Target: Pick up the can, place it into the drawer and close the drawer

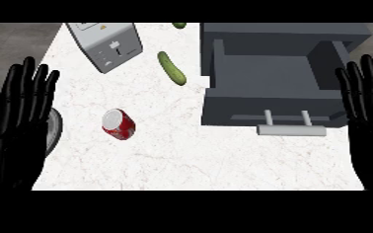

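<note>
A red can (119,124) with a silver top stands upright on the white marble counter (189,163), left of centre. The dark grey drawer (273,76) stands pulled open at the right, its inside bare, its pale bar handle (291,129) facing me. My left hand (25,103) rests open at the left edge, fingers up, a short way left of the can. At the right edge my right hand (358,94) rests open, fingers up, beside the drawer's right wall. Neither hand touches anything.
A grey toaster (108,44) sits at the back left. One green cucumber (171,68) lies between the toaster and the drawer, and another green piece (179,25) shows at the back edge. A dark round rim (54,128) peeks out by the left hand.
</note>
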